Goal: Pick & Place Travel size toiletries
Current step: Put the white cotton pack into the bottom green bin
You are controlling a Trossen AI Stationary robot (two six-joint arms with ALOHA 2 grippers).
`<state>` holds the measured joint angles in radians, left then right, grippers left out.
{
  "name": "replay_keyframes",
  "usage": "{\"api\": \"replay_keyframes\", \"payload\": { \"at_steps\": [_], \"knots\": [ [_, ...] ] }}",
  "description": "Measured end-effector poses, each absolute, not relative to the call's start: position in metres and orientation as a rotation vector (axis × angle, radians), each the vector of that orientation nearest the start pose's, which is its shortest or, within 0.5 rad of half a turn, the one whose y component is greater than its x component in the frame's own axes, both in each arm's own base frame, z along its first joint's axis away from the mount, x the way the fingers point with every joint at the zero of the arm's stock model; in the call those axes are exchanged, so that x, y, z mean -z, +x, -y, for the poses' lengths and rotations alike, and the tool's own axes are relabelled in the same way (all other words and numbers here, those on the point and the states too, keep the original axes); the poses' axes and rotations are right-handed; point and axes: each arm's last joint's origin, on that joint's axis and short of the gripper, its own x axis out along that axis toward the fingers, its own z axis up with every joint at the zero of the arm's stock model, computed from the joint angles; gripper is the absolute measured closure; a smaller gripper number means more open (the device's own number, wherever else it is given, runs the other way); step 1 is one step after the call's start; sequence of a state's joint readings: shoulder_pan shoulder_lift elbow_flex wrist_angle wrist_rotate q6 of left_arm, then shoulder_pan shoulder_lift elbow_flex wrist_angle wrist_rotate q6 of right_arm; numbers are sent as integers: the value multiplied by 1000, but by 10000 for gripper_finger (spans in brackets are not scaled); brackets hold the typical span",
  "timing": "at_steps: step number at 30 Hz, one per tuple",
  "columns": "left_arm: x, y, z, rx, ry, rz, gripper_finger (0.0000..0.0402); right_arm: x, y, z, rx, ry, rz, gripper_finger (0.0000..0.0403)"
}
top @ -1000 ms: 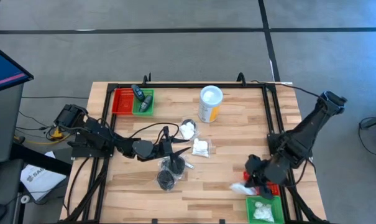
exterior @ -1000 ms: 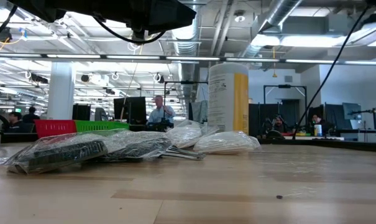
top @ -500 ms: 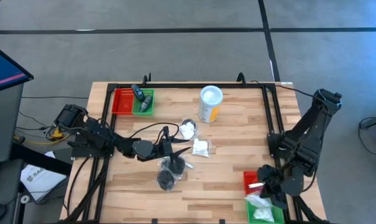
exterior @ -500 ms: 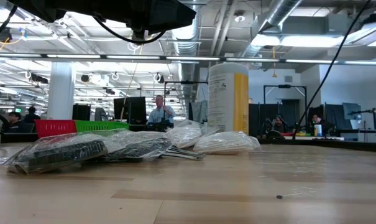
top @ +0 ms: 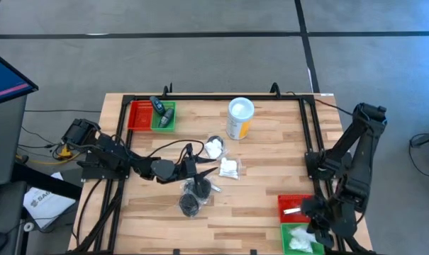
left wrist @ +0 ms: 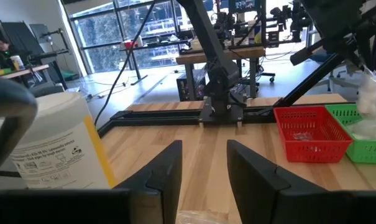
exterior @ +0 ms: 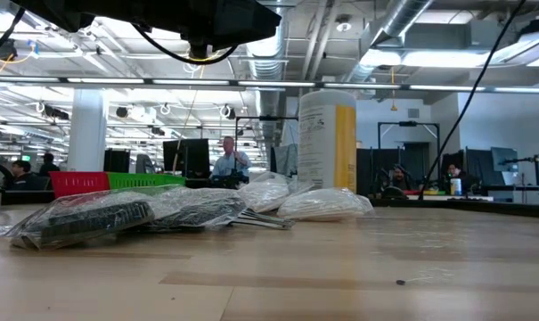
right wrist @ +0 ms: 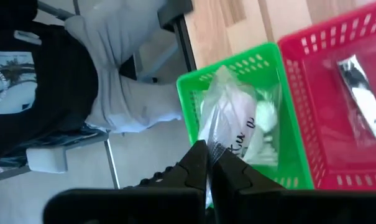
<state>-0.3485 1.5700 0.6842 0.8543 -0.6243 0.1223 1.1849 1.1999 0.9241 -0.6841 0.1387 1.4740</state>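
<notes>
The right tool (right wrist: 209, 163) is positioned over the green basket (top: 299, 238) at the near right corner of the tabletop (top: 271, 152); its fingers are pressed together, pinching the clear wrap of a white packet (right wrist: 232, 118) that hangs into that basket. More white packets (right wrist: 264, 134) lie in the same green basket. The red basket (top: 293, 206) touches it on the far side and contains one silvery tube (right wrist: 363, 96). The left tool (top: 198, 168) is held high over the middle of the tabletop with its fingers (left wrist: 165, 172) spread apart and nothing between them. Just beside it lie two dark round pucks in clear wrap (top: 192, 197), a white packet (top: 229, 168) to its right, and another white packet (top: 214, 147) farther away. The yellow canister with white lid (top: 240, 117) stands upright beyond these, toward the far edge. At the far left corner a second red basket (top: 138, 115) and a second green basket (top: 168, 122) stand touching side by side; a small dark bottle (top: 159, 107) lies in that green basket. In the right wrist view, a person in a dark shirt (right wrist: 41, 74) is seated just beyond the tabletop edge.
</notes>
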Motion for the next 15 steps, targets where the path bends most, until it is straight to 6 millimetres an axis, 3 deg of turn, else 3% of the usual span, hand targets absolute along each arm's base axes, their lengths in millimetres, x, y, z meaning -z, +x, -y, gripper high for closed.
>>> {"api": "replay_keyframes", "payload": {
  "at_steps": [15],
  "knots": [
    [-213,299,91,-274,136,-45,288,-244,84,-226,-89,650,-1301,403]
  ]
}}
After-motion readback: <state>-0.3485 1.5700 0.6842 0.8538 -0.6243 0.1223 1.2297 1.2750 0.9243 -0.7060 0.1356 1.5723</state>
